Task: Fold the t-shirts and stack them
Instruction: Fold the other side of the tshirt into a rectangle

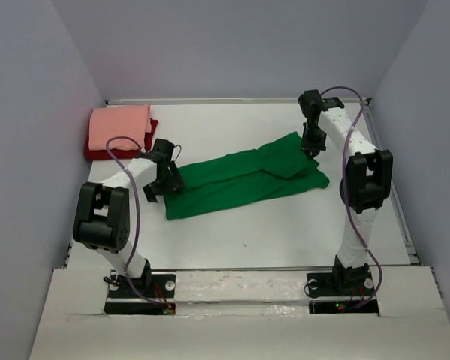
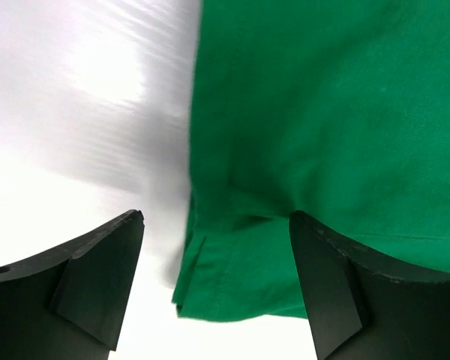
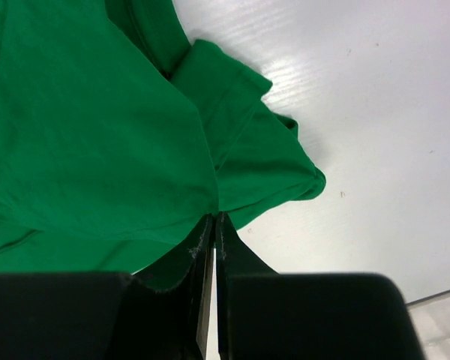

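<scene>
white table [image 1: 285, 232] with grey walls around it. the green t-shirt [image 1: 240, 180] lies stretched out long in the middle. the left gripper [image 2: 216, 217] is wide open over the shirt's left end, holding nothing. the right gripper [image 3: 214, 225] is shut, empty, above the shirt's right end. a pink t-shirt [image 1: 120, 126] sits folded on a red t-shirt [image 1: 97, 152] in the far left corner.

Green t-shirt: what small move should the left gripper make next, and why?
Probably lower the left gripper and close it on the hem of the green t-shirt. Its jaws stand open with that edge between them, while the right gripper looks shut on nothing above the shirt's other end.
</scene>
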Available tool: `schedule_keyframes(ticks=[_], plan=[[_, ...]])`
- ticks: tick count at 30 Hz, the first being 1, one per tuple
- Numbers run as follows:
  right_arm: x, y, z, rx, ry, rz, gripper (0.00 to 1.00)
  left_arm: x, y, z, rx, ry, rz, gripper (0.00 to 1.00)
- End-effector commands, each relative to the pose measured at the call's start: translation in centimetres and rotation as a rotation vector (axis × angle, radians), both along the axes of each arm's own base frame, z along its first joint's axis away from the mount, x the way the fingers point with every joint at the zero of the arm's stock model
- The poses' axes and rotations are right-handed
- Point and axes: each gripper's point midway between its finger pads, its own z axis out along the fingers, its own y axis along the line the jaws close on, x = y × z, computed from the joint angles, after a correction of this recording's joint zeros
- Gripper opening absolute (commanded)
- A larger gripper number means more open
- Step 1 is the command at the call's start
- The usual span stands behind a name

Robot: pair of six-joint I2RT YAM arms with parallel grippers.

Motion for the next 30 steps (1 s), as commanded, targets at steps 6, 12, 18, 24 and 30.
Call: schedule_keyframes(ticks=[6, 12, 18, 24, 30], plan=[[-0.8, -0.3, 1.2, -0.019, -0.044, -0.021, 0.41, 1.0, 3.1, 7.6, 0.14, -0.191, 0.127, 0.91], [-1.4, -0.9, 1.4, -0.043, -0.046, -0.039, 0.65, 1.7, 4.0, 9.8, 0.189, -0.244, 0.138, 0.91], [0.1, 0.0, 5.3, -0.008, -0.169, 0.016, 0.49, 3.7, 1.7, 13.3, 0.158, -0.325, 0.042, 0.91], [0.8, 6.6, 5.0, 0.341, -0.198, 0.151, 0.0, 4.1, -1.3, 13.7, 0.131, -0.338, -0.129, 0.62], [2.9, 7.8, 4.3, 0.376, -0.183, 0.199, 0.0, 3.7, -3.1, 11.8, 0.053, -0.294, -0.199, 0.0]])
